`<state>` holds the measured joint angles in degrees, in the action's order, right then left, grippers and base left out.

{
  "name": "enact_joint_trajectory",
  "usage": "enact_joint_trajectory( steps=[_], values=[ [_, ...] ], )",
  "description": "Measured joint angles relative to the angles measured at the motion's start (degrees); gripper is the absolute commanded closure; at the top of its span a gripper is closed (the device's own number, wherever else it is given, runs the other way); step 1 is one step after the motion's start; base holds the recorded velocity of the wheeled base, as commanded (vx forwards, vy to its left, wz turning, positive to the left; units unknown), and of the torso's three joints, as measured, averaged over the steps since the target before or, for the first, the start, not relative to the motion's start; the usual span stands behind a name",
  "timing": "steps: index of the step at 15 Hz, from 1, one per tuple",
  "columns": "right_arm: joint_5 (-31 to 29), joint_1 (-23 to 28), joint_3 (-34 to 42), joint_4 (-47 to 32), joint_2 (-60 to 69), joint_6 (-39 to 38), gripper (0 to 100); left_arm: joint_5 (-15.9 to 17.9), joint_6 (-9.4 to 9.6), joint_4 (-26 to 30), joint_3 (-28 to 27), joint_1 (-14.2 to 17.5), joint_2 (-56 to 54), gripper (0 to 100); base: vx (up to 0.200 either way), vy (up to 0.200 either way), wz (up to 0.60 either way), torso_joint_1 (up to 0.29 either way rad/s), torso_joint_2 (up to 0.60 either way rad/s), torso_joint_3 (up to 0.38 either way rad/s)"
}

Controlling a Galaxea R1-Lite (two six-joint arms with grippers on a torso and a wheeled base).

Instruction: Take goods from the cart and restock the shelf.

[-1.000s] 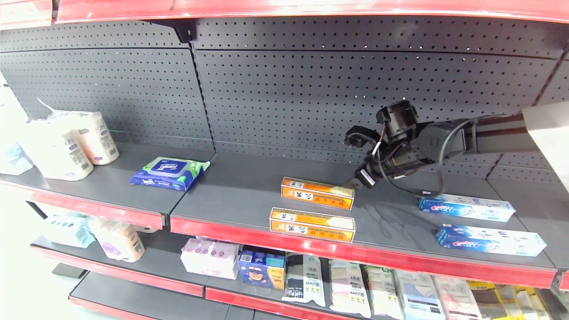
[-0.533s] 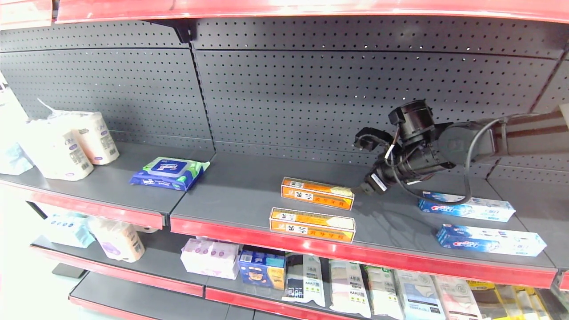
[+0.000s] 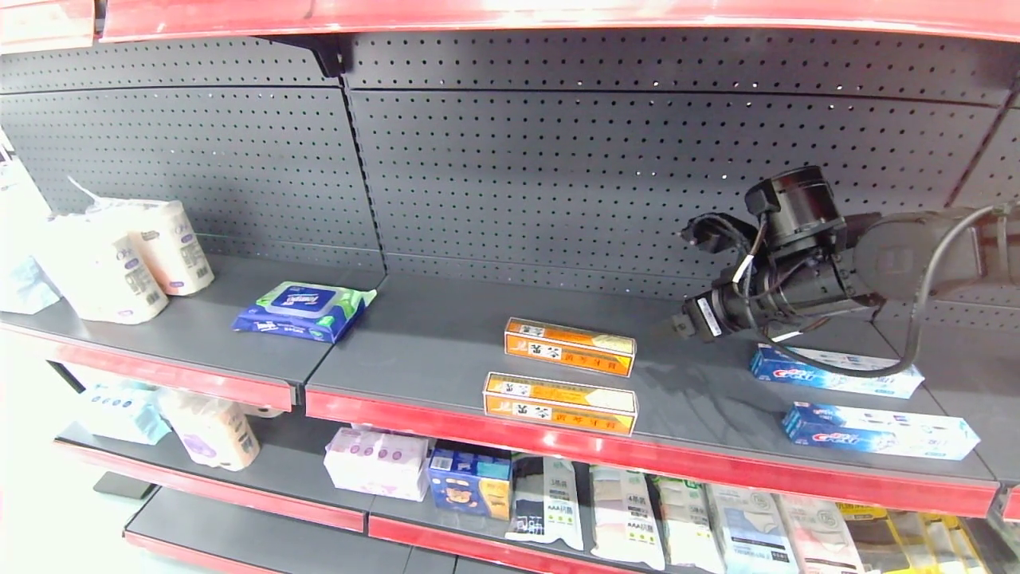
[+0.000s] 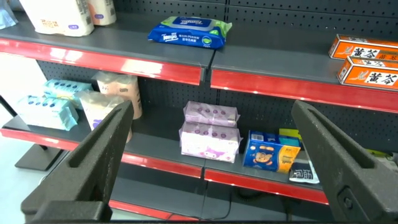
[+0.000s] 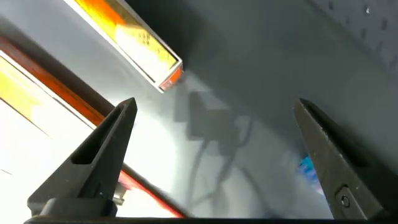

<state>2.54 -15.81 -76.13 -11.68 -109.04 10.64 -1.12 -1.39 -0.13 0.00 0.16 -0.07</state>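
Grey store shelf (image 3: 446, 335) with a red front lip, backed by dark pegboard (image 3: 518, 159), carries the goods. Two orange toothpaste boxes lie flat at its middle, their long axes running side to side along the shelf: the rear orange box (image 3: 570, 347) behind the front orange box (image 3: 560, 402), parallel and a little apart.

The right gripper (image 3: 668, 327) hangs just above the shelf on the robot's right of the rear orange box (image 5: 143, 50), in line with its long axis and facing its right end, with a clear gap between them. Its jaws are spread wide and hold nothing. It is the nearer arm to both orange boxes. Two blue toothpaste boxes (image 3: 833, 372) lie farther right, under the arm. The left gripper (image 4: 208, 112) is lower, facing the lower shelves, jaws spread and empty.

A second ago the right fingertips were at the rear box's right end; now they have drawn away to the right and lifted slightly, while the box has stayed put. Placement looks finished.
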Motion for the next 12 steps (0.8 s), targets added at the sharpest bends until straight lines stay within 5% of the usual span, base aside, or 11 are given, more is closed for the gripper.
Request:
enact_joint_trajectory(
  steps=[5,12],
  values=[
    [-3.7,0.0,6.5,9.5,1.9,-0.6,0,0.0,0.0,0.0,0.0,0.0,0.0,0,0.0,0.0,0.0,0.0,0.0,0.0],
    [-4.2,-0.4,8.6,12.8,0.3,-0.9,0,0.0,0.0,0.0,0.0,0.0,0.0,0,0.0,0.0,0.0,0.0,0.0,0.0]
  ],
)
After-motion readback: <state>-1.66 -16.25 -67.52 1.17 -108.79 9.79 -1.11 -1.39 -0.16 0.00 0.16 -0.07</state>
